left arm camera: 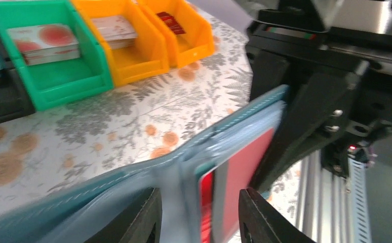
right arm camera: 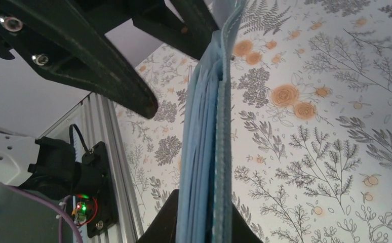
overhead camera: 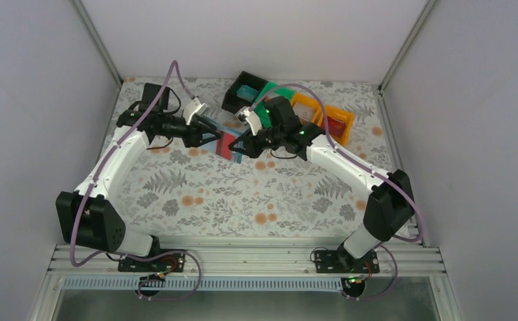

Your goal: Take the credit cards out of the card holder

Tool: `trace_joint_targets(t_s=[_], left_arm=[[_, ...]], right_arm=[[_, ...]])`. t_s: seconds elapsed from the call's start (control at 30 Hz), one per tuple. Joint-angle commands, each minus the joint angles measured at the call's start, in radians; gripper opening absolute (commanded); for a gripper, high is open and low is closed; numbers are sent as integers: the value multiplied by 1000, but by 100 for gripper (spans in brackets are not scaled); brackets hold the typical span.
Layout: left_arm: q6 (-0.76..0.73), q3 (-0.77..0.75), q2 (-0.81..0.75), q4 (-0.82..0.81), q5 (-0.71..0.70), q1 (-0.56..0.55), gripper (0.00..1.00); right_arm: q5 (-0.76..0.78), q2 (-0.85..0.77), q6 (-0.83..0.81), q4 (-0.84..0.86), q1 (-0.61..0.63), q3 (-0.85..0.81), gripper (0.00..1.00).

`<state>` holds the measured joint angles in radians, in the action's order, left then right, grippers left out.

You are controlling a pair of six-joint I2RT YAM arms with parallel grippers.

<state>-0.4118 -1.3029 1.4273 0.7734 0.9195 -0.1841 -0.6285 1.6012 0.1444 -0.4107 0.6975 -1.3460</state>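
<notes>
Tablecloth (overhead camera: 243,194) with ferns and orange flowers, white walls (overhead camera: 256,33)

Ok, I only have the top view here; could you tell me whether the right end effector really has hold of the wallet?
Observer: Yes, the right wrist view shows the right end effector shut on the wallet, holding it on edge.
Operator: Thank you. Where is the left end effector?
Observer: It straddles the red card, which is in its pocket; blur hides whether it grips.
Operator: Is anything in the green bin?
Observer: Yes, a pale card with red marks.
</notes>
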Motion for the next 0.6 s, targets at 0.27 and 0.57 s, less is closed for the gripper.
trace_joint_targets(t_s=[0.27, 0.57], left_arm=[[-131, 16, -40, 85, 246, -85, 22], [-166, -17, -12, 131, 320, -112, 3]], right_arm=[[-200, -108, -108, 177, 13, 20, 4], [-240, -121, -93, 256, 13, 33, 4]])
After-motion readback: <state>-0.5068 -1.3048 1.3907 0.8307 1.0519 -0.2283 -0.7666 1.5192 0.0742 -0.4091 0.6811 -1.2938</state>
